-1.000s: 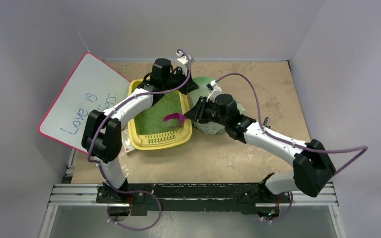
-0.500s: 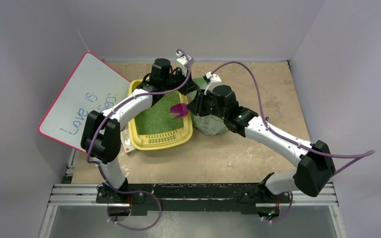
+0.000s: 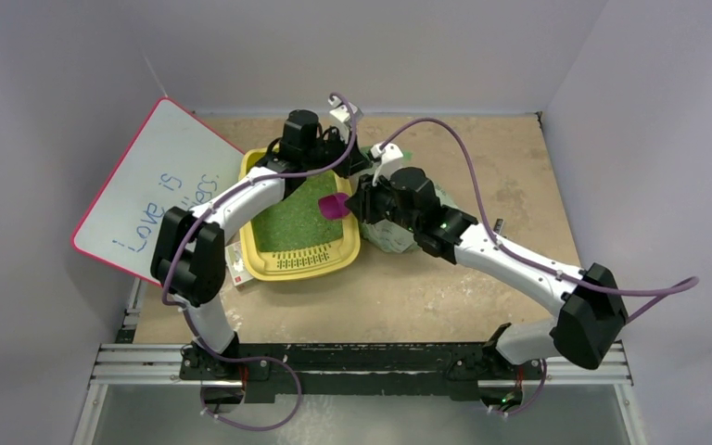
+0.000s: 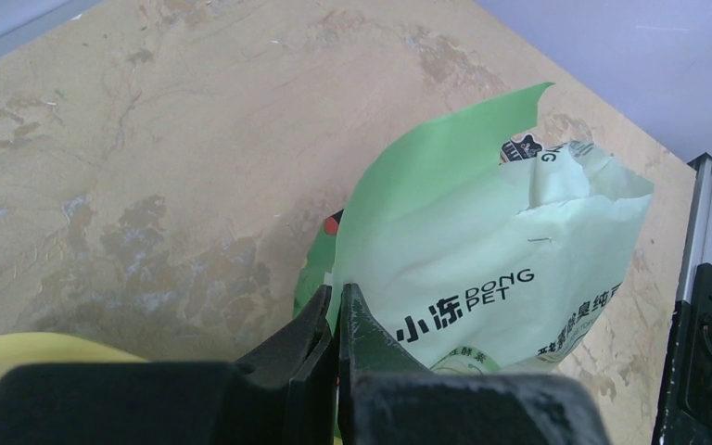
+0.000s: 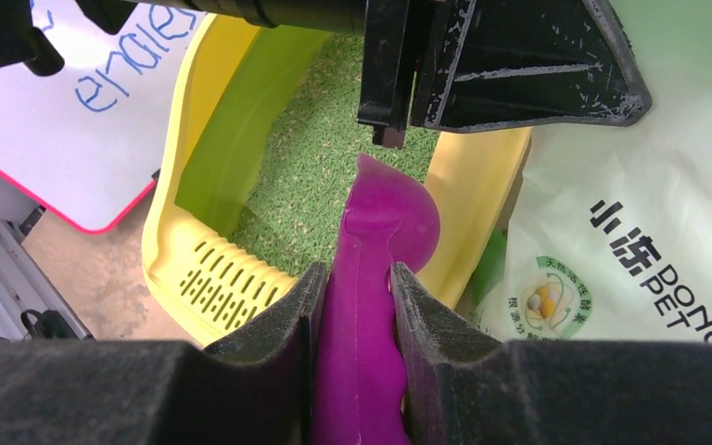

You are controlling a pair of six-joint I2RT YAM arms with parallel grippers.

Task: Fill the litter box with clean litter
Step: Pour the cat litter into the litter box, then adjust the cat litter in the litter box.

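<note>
Since the earlier frames, the purple plastic scoop (image 5: 385,218) has stayed above the right side of the yellow rectangular plastic litter box (image 3: 298,263), near the bag.

1. Left of the litter box: a white board with a pink edge (image 3: 153,185) leans against the wall. It is not in use.
2. In the litter box: fine green litter granules (image 3: 298,218) cover the whole visible floor up to the slotted grate strip.
3. At the far right corner of the litter box: the left gripper (image 4: 336,295) has its jaws fully closed. The bag's edge meets the fingertips, but a pinch cannot be confirmed.
4. Over the right rim of the litter box: the right gripper (image 5: 357,273) clamps the scoop handle. The scoop's load cannot be made out.
5. Just right of the litter box: the pale green crinkled printed bag (image 4: 482,269) stands open.

Status: filling is well under way. The layer looks shallow against the walls, so further scoops probably remain.
</note>
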